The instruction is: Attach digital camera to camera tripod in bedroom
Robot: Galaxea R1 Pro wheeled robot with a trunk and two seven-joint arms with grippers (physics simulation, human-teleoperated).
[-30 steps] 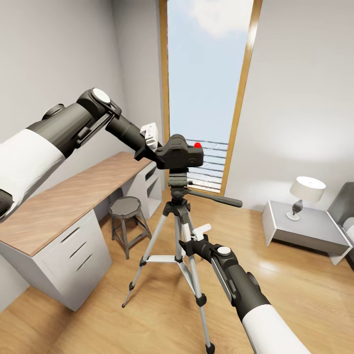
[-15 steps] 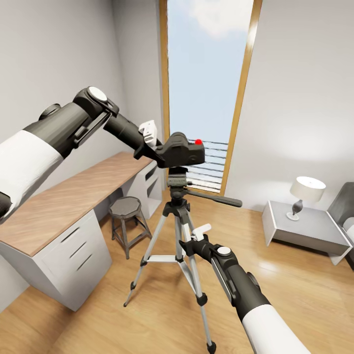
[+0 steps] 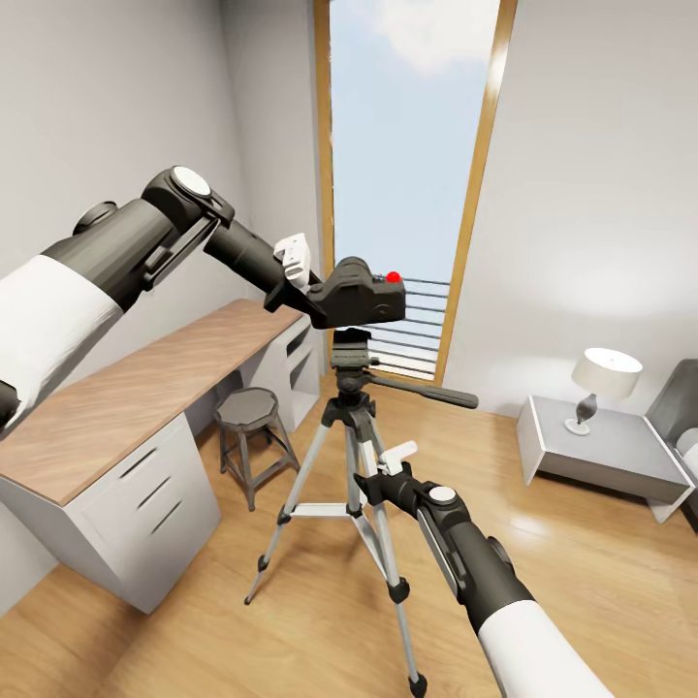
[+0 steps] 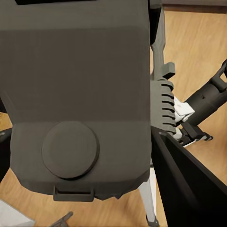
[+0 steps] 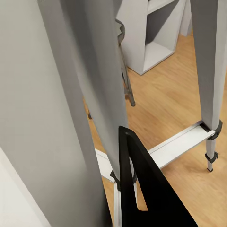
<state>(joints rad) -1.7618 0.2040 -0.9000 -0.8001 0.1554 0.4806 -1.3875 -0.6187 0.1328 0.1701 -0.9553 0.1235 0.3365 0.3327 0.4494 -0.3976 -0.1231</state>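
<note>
A: State the position of the digital camera point(image 3: 359, 294).

B: It is held directly above the head of the camera tripod point(image 3: 350, 361), red button on top on the side facing the window point(image 3: 412, 184). Its underside sits at or just over the tripod head; whether they touch cannot be determined. In the left wrist view the camera body point(image 4: 78, 94) is seen close up, with a round disc on the facing surface.

A: Left gripper point(image 3: 315, 299) status?

B: Clamped on the window-far side of the camera. 2 dark fingers are visible, one on each side of the body, in the left wrist view.

A: Right gripper point(image 3: 373, 475) status?

B: It is at the tripod's upper legs, below the tripod head and near the centre column. Whether the jaws are wide, narrow or gripping a leg cannot be determined. The right wrist view shows silver legs point(image 5: 90, 80) very close, 1 black finger point(image 5: 142, 189) and a leg brace point(image 5: 175, 144) beyond.

A: Tripod condition?

B: Upright on the wood floor point(image 3: 582, 582), 3 legs spread, pan handle point(image 3: 427, 391) pointing away from the desk point(image 3: 116, 397).

A: Surroundings relative to the tripod?

B: A grey metal stool point(image 3: 247, 412) stands between the tripod and the desk. The window is behind the tripod. Well apart, on the side opposite the desk, a table lamp point(image 3: 603, 383) stands on a low grey bedside table point(image 3: 606, 456).
</note>
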